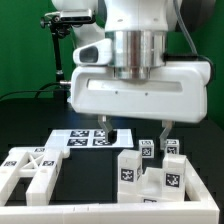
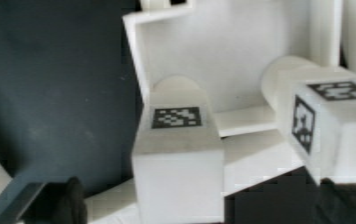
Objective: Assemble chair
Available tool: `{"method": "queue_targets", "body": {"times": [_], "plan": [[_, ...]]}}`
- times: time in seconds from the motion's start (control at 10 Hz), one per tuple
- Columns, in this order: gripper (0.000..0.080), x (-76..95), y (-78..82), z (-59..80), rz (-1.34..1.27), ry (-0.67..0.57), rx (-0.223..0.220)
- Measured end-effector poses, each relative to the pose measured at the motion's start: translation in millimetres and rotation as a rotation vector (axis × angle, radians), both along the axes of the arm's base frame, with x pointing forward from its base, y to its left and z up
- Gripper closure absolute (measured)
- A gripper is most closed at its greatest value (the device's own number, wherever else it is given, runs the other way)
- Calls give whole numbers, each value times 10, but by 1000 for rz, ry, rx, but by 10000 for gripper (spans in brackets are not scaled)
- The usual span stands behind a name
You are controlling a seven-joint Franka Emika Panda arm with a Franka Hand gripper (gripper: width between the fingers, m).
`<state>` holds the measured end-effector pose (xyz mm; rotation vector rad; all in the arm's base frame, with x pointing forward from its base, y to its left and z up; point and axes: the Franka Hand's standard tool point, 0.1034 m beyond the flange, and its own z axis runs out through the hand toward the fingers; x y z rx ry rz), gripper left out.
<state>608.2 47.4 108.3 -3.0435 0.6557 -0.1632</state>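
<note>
The robot's black two-finger claw (image 1: 138,132) is wide open and holds nothing. The outside view shows the chunky white plastic chair pieces: a cross-braced frame (image 1: 30,172) on that view's left and tagged blocks (image 1: 150,172) under the claw, with bare black table (image 1: 90,188) between them. Only the wrist view shows a tagged white post (image 2: 178,150) standing between the fingers (image 2: 36,200), touching neither.

The table (image 1: 25,125) under me is black. The marker board (image 1: 85,137) lies flat on it. A white cross-braced frame (image 1: 28,170) lies at the exterior view's left. White chair blocks (image 1: 150,178) stand at its right, inside a low white rail (image 1: 100,208).
</note>
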Motion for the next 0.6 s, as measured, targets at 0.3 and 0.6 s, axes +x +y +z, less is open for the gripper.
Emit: {"method": "queue_targets", "body": {"times": [0.3, 0.6], "plan": [[150, -57, 11, -47, -12, -3, -1], [150, -62, 8, -58, -9, -2, -2]]}}
